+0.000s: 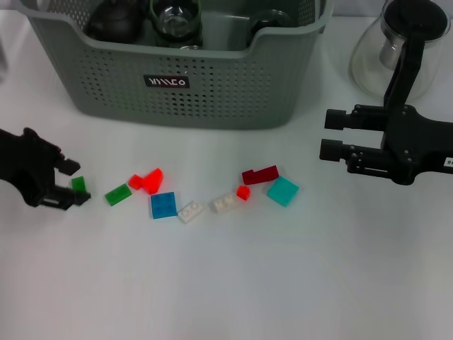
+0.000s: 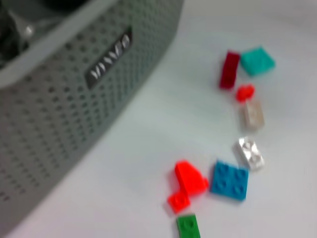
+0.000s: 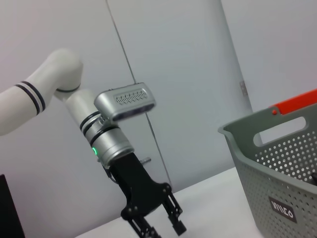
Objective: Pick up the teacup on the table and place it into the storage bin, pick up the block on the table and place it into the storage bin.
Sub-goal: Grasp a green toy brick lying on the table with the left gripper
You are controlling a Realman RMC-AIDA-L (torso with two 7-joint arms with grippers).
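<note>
So the left gripper point(image 1: 71, 185) is down low at the table's left side with its fingers spread, and a small green block point(image 1: 78, 184) sits right in the gap between them; can't tell if either finger is actually touching it. Just to the gripper's right is a flat green brick point(image 1: 117, 194), then a red-orange pair of pieces point(image 1: 146, 180) touching each other, a blue plate point(image 1: 163, 205), two white bricks point(image 1: 209, 207) and a tiny red stud piece point(image 1: 243, 192), and farthest from it a dark red brick point(image 1: 260, 174) beside a teal plate point(image 1: 282, 190). Ahead of the left gripper and a bit to its right sits the storage bin point(image 1: 198, 99), the grey-green perforated one with the little black label point(image 1: 167, 81). Inside the bin there's a dark teapot-like vessel point(image 1: 113, 25) at the left, a clear glass cup point(image 1: 177, 20) next to it, and another dark rounded item point(image 1: 272, 21) further right that's mostly cut off, can't say what it is. The right gripper point(image 1: 327, 134) hangs over the table's right side, well apart from the bricks, fingers apart and holding nothing. Beyond it, right of the bin, stands a glass teapot point(image 1: 400, 46) with a black handle.
</note>
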